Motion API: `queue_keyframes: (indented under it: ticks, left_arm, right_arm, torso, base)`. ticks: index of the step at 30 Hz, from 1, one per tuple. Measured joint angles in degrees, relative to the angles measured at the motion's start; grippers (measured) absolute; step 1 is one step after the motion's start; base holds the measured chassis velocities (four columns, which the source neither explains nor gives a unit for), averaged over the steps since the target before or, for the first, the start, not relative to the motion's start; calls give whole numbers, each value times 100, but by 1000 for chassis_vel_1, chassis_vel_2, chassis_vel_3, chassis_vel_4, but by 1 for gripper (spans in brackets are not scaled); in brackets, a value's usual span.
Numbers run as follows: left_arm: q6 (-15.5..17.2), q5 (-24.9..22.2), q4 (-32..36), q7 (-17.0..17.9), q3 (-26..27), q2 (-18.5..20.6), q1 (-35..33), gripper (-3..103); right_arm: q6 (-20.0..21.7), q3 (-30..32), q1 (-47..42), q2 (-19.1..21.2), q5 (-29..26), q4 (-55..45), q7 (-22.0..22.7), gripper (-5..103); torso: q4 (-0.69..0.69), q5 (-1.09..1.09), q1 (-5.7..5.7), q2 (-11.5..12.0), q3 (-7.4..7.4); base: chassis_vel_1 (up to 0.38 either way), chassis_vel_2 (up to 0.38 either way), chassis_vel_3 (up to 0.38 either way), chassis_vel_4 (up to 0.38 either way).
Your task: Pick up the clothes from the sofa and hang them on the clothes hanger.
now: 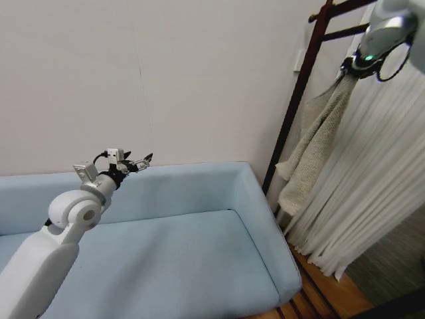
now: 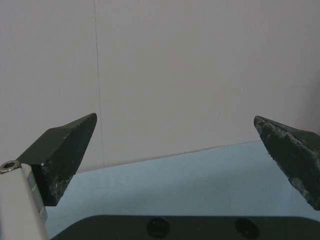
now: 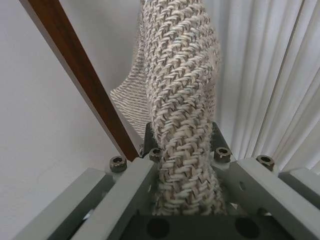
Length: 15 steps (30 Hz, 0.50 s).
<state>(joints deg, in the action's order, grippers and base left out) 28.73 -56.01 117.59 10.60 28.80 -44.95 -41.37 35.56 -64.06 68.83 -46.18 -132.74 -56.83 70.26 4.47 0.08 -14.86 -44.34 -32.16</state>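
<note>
Knit clamped in R claw beside rack; L claw (agape) above sofa.

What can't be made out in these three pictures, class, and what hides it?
Head view: the wooden rack's top, cut off by the upper edge.
Head view: whether the knitted garment touches a rail, hidden behind the right claw.
Right wrist view: that claw's fingertips, buried in knit.

Left arm: white rounded shell, pale disc joint.
Left gripper: black wedge fingers, scuffed; black wrist cable.
Right arm: silver-grey shell, green light, black cable loop.
Right gripper: grey bars, hex-socket screws.
</note>
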Motion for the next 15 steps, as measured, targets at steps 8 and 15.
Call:
queue_keyframes:
  ticks: [8,15]
  left_arm:
    - [-4,5,0,-46,13,14,-6,100]
    - [-37,28,32,-165,49,47,-73,100]
  right_arm:
    - [77,-402,191,297,528,-535,-562,27]
    - [232,-672,581,499,810,-939,-817,54]
  torso:
    - [-1,2,0,0,0]
    - [0,2,0,0,0]
  base:
    - [0,0,0,0]
    - [0,0,0,0]
